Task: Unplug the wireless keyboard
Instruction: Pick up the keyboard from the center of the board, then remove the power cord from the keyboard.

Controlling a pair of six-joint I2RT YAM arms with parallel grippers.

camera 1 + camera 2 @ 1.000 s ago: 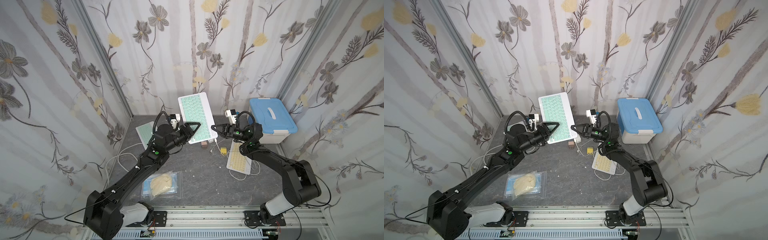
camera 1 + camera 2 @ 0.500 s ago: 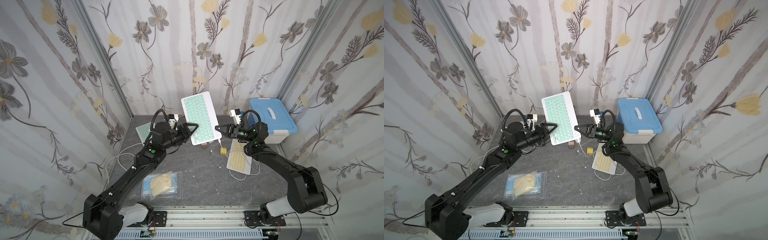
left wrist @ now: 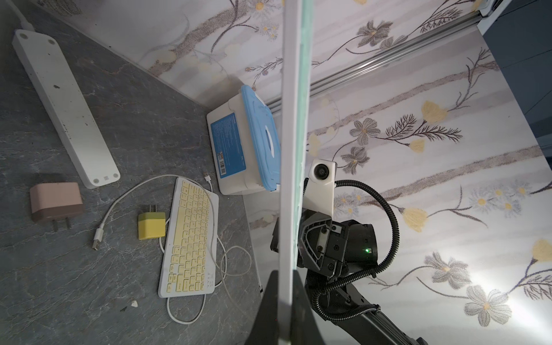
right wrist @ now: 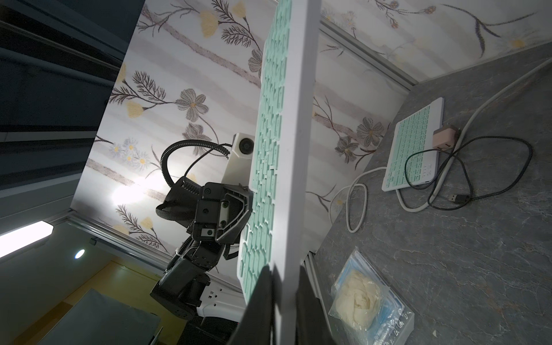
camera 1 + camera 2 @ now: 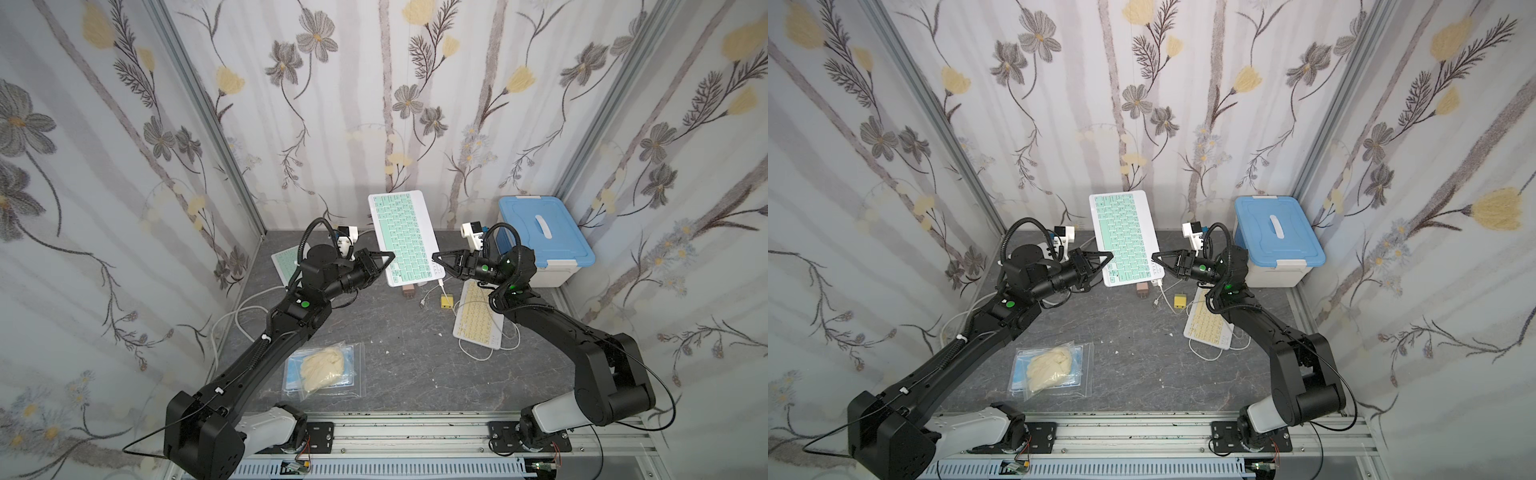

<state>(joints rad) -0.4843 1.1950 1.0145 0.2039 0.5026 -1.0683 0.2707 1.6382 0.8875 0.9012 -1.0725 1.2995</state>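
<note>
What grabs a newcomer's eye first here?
A white slab keyboard with mint-green keys is held in the air at mid-cell, the left arm's jaws shut on one long edge and the right arm's jaws straddling the opposite edge. In the back right corner sits a white plastic box with a blue lid. Under the right arm, a white keyboard with yellow keys lies on the grey table.

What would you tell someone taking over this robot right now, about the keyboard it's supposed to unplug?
Left gripper: shut on the green keyboard, held up off the table.
Right gripper: jaws straddle the opposite edge; whether they clamp is unclear.
White cable: on the table by the yellow charger, one end still in the green keyboard.
Not done: a white cable hangs from the lifted keyboard, so it looks plugged in.
To do: pull the white cable out of the keyboard.
</note>
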